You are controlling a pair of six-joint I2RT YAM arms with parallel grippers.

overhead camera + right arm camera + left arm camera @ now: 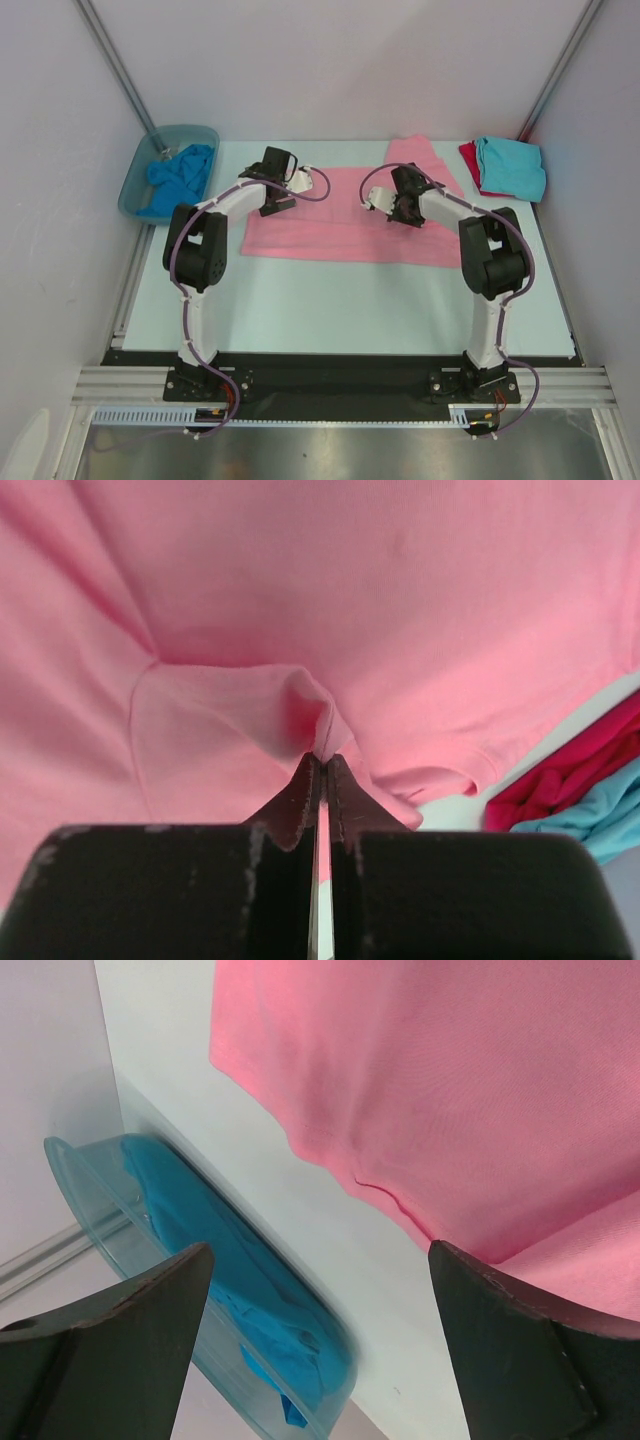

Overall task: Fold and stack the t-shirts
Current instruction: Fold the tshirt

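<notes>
1. The pink tee point(335, 235) lies spread mid-table. The turquoise tee point(512, 166) sits on the red tee point(468, 158) far right, and the blue tee point(182, 170) is in the tub point(135, 185).
2. The right gripper point(322, 765) pinches a ridge of pink cloth.
3. The left gripper point(320, 1260) hangs wide apart and empty over the pink tee's left edge.
4. Best: the left pinches level with the right, then both lift low together for a straight fold.

On the pale table point(330, 300) lie a pink tee point(340, 225), a red tee point(468, 160) and a tub point(133, 188).
</notes>
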